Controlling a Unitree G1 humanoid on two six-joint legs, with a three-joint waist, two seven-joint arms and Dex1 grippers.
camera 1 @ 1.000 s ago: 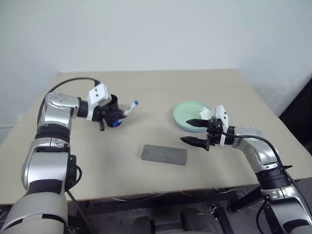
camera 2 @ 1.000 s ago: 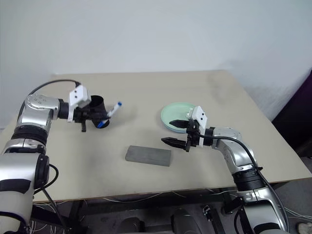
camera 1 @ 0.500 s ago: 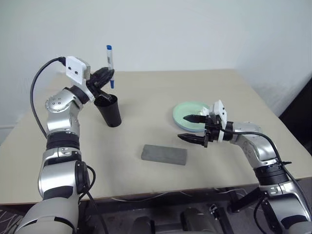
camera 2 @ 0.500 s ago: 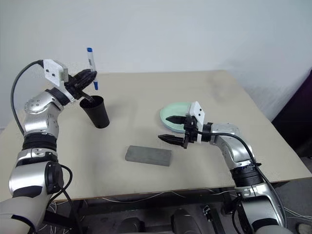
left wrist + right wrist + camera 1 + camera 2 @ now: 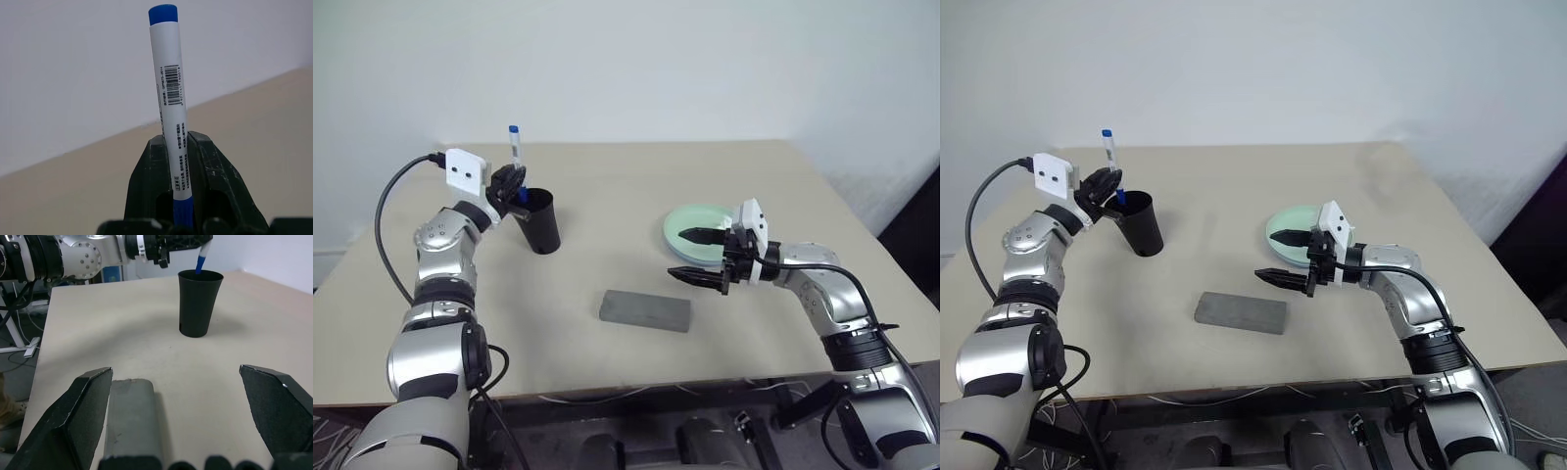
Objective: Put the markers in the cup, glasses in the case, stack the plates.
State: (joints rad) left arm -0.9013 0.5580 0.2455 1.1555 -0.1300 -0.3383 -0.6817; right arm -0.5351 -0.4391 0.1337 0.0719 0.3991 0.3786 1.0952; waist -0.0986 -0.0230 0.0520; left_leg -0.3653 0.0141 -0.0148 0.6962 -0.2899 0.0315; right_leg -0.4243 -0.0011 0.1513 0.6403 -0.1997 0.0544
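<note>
Beige tabletop (image 5: 636, 186): the left gripper (image 5: 512, 184), clamped on 1 marker (image 5: 514, 147), has dropped its blue tip into the cup (image 5: 538, 221) since half a second ago, ready for release. The right gripper (image 5: 702, 257) hovers wide open beside the plates (image 5: 690, 223), near the case (image 5: 645, 310).

Right gripper (image 5: 188, 396): two black fingers (image 5: 88, 406) stood wide apart at the lower frame corners. Grey case (image 5: 133, 416): lay flat on the beige table (image 5: 274, 328), lower left, just beside the left-hand finger. Black cup (image 5: 198, 303): upright, upper centre. Marker (image 5: 201, 260): white-bodied, blue lower end dipped at the cup's rim, pinched by the left gripper (image 5: 190, 242) along the top edge.
</note>
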